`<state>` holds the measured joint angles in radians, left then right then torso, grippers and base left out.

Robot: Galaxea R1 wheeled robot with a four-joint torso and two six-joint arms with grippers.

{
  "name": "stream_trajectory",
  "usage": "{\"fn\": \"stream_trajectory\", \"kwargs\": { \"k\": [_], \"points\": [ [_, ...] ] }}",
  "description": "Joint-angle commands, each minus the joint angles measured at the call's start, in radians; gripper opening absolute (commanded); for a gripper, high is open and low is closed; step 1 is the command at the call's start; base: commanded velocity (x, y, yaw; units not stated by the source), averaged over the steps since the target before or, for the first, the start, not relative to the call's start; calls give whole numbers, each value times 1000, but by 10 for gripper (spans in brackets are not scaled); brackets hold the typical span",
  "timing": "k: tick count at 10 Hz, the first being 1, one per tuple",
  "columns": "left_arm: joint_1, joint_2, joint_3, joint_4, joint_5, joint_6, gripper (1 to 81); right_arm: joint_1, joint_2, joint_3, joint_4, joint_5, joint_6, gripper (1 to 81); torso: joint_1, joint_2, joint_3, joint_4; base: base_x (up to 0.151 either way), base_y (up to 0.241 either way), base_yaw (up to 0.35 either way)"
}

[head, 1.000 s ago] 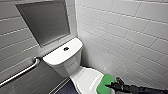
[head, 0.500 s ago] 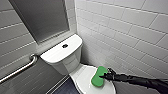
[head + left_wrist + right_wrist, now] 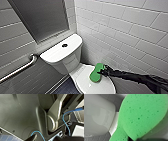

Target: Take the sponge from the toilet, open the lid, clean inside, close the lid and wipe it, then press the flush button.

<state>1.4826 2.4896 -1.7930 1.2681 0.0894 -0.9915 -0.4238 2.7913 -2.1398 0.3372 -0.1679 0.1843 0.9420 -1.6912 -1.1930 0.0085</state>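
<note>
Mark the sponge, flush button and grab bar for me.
sponge (image 3: 96,73): head view, middle of its green face.
flush button (image 3: 64,45): head view, centre of the dark button.
grab bar (image 3: 17,70): head view, midway along the straight rail.

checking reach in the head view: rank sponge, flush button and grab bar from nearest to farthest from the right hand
1. sponge, gripped in the right hand, over the toilet
2. flush button, on the tank top, toward the left
3. grab bar, on the left wall
</note>
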Motion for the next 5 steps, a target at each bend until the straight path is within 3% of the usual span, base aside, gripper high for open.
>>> {"fn": "stream_trajectory", "kwargs": {
  "k": [1,3,5],
  "points": [
    [20,-17,23,4,30,8,811,161,191,-250,25,-12,4,10,0,0,0,0,0,0,0],
    [23,-14,12,4,30,8,811,138,248,-317,23,16,4,10,0,0,0,0,0,0,0],
    [23,-11,12,7,30,8,811,57,210,-293,32,57,7,10,0,0,0,0,0,0,0]
  ]
}}
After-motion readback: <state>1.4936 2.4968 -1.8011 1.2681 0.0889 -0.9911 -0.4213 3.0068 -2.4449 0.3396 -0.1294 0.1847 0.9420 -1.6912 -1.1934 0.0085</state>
